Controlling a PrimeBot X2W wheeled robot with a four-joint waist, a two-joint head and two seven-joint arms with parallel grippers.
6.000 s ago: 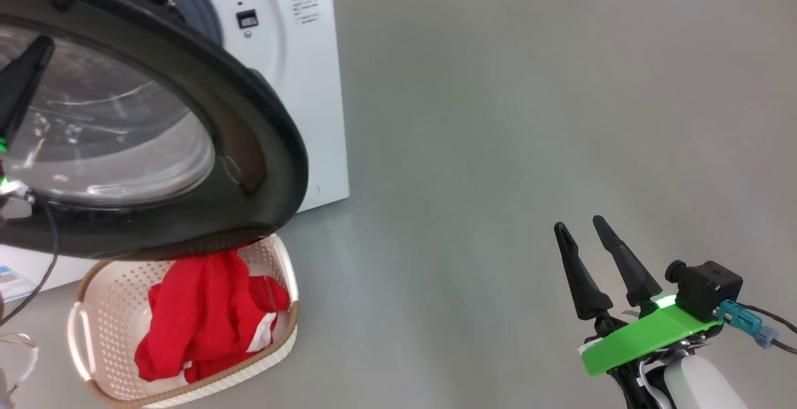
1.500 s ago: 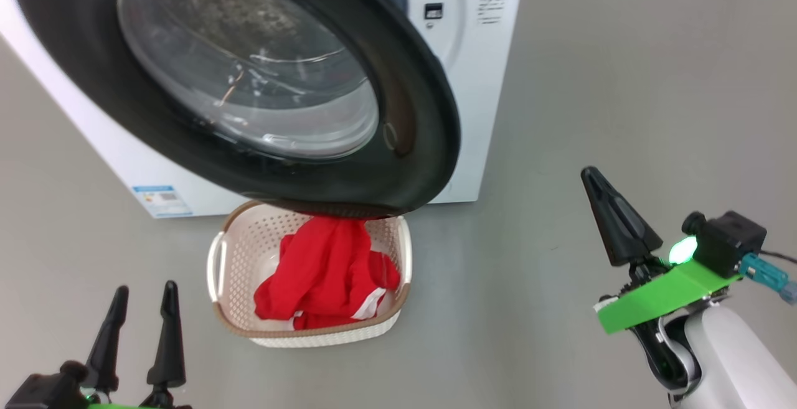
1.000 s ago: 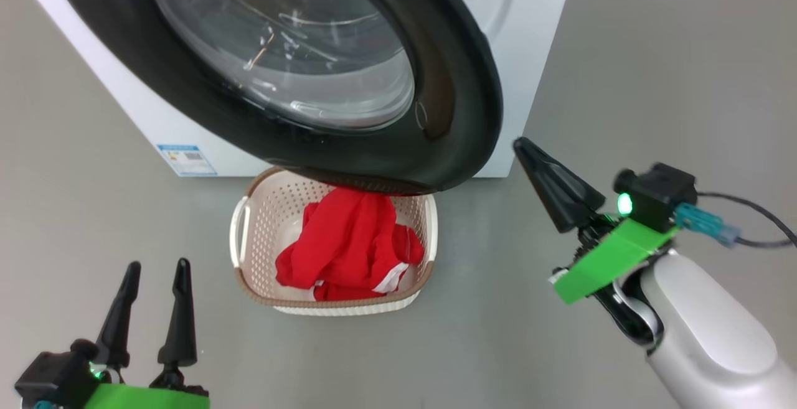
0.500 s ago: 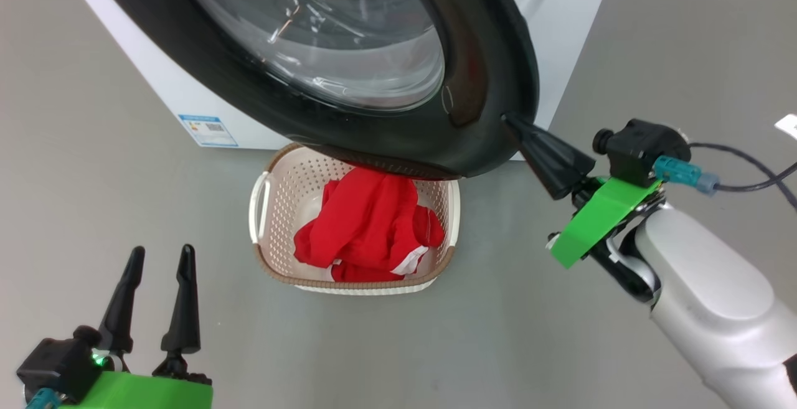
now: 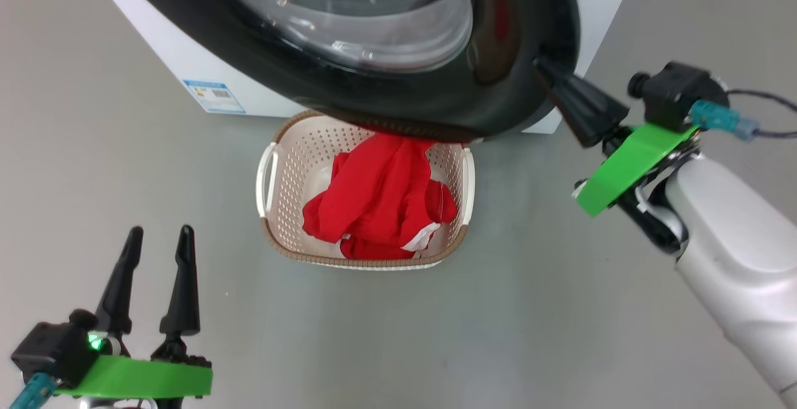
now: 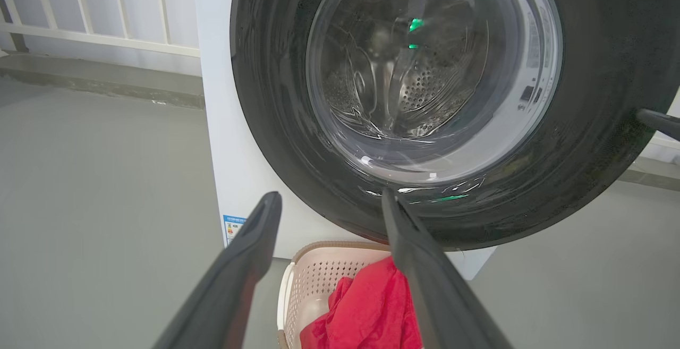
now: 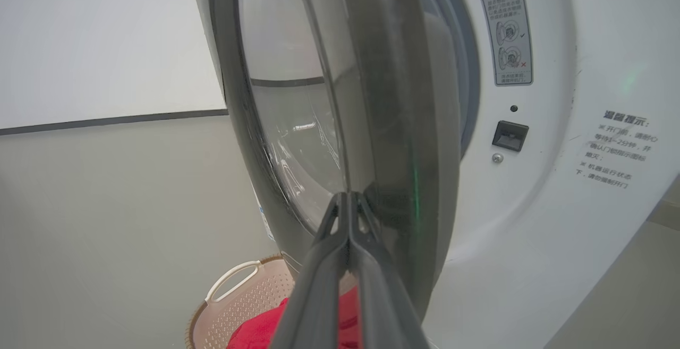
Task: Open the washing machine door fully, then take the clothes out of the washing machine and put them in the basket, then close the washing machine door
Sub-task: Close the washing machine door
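Presently: right gripper (image 5: 548, 71), jaws clenched, against washing machine door (image 5: 386, 94) at 3 o'clock, likely for pushing shut; clothes (image 5: 380, 197) in basket (image 5: 269, 178); left gripper (image 5: 160, 232) jaws released.

A warning sticker (image 7: 503, 25) on the washing machine (image 7: 558, 243) reads "温馨提示".

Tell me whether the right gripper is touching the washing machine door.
Touching. In the head view the shut right gripper has its tip against the rim of the washing machine door, with no gap; the right wrist view agrees.
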